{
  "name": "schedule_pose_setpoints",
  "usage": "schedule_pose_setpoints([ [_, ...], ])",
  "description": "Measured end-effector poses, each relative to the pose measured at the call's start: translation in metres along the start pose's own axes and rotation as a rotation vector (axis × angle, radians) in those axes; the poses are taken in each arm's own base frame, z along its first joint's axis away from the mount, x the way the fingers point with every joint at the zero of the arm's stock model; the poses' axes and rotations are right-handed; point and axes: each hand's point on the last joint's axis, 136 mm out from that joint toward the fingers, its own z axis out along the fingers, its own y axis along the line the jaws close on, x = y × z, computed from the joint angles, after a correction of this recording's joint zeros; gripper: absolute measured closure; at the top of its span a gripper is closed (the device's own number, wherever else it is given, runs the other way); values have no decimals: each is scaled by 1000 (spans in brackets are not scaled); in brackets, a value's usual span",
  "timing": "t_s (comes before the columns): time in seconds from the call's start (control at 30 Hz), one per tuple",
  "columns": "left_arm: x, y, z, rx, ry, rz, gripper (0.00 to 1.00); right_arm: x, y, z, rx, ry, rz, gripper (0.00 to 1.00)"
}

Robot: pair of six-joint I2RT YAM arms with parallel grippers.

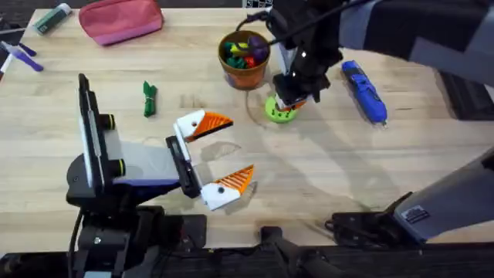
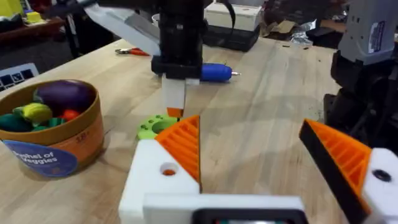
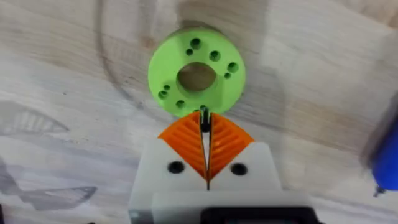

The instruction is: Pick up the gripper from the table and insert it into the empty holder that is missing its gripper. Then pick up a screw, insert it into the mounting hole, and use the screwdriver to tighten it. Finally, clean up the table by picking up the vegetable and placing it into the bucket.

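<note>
My left gripper (image 1: 241, 147) (image 2: 249, 123) is held open above the table. The orange ribbed gripper (image 2: 183, 146) sits in its far white holder (image 1: 189, 123) (image 2: 149, 180), whose mounting hole (image 2: 168, 170) shows orange inside. My right gripper (image 1: 289, 104) (image 2: 175, 109) (image 3: 204, 121) stands tip-down over the green disc (image 1: 278, 113) (image 3: 168, 68), shut on a small dark screw (image 3: 203, 113). The blue screwdriver (image 1: 363, 91) (image 2: 214, 72) lies to the right of it. The dark-green vegetable (image 1: 149, 99) lies left of centre. The bucket (image 1: 245, 76) (image 2: 68, 149) stands at the back, with toy veggies inside.
A pink pouch (image 1: 120, 19) and a green marker (image 1: 52, 18) lie at the back left, purple pens (image 1: 23, 55) at the far left edge. Red-handled pliers (image 2: 130, 51) lie beyond the bucket. Bare wood stretches across the right front.
</note>
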Motion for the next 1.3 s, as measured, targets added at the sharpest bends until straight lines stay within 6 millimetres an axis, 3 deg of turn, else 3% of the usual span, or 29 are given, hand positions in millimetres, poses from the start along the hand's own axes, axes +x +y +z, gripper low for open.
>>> schedule_pose_setpoints([
  [0.37,0,0,0,0,0,0,15,-28,17,-70,13,-110,-52,995],
  [0.7,0,0,0,0,0,0,15,-34,44,-147,-21,-217,-141,995],
  [0.9,0,0,0,0,0,0,15,-27,63,-178,-43,-261,-204,995],
  [1.1,0,0,0,0,0,0,15,-23,102,-201,-73,-326,-368,995],
  [1.17,0,0,0,0,0,0,15,-17,120,-206,-83,-344,-451,995],
  [1.2,0,0,0,0,0,0,16,-7,143,-215,-98,-372,-560,995],
  [1.3,0,0,0,0,0,0,14,2,159,-223,-108,-397,-647,995],
])
